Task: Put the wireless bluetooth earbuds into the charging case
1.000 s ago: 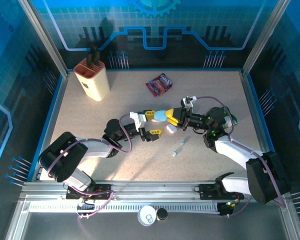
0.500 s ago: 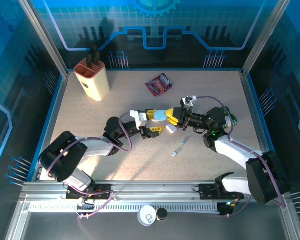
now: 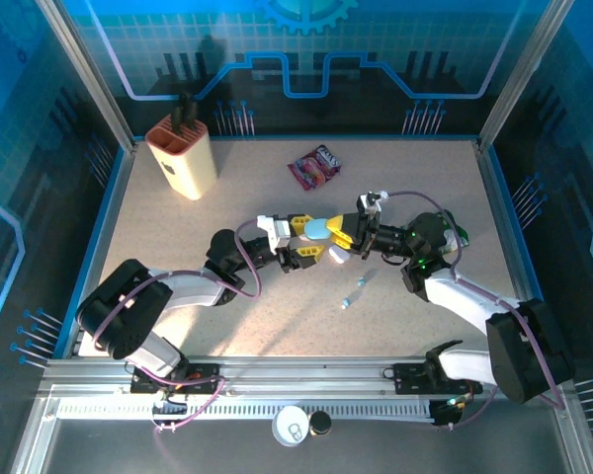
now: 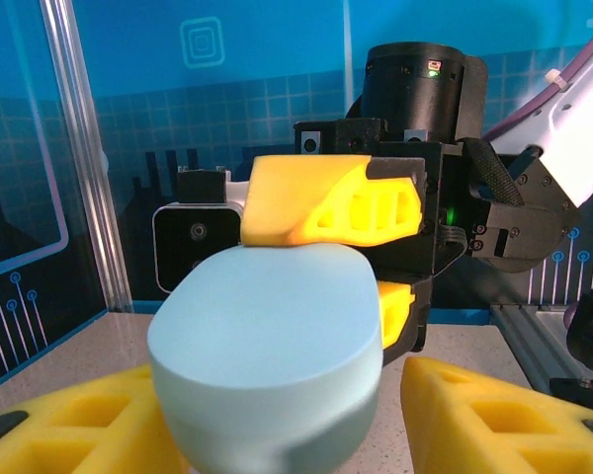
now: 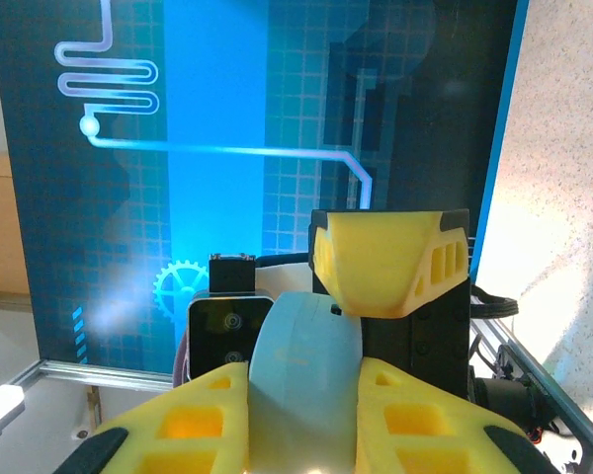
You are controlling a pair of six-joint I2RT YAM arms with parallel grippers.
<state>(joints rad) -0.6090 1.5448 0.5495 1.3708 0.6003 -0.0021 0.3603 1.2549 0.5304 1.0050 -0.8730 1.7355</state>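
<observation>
The right tool is clamped on a pale blue charging case. In its own wrist view the two yellow fingers press on either side of the case, which stands on edge between them. The case is held above the surface, not resting on it.

Facing it tip to tip is the left tool, its jaws partly apart and set around the free end of the same case. In the left wrist view the case sits between that tool's fingers, with a slim gap showing on the right-hand side. Whether the other finger touches it cannot be told. Straight ahead in that view is the right tool, one yellow finger over the case and one under it.

Just under the right tool's fingers, a small white object lies on the surface. A little further out, on the side toward the arm bases, lie the wireless bluetooth earbuds, two tiny pale pieces close together and clear of both tools.

Well beyond the tools, toward the back wall, lies a red snack packet. A beige block with dark handles stands far off past the left tool, in the back corner.
</observation>
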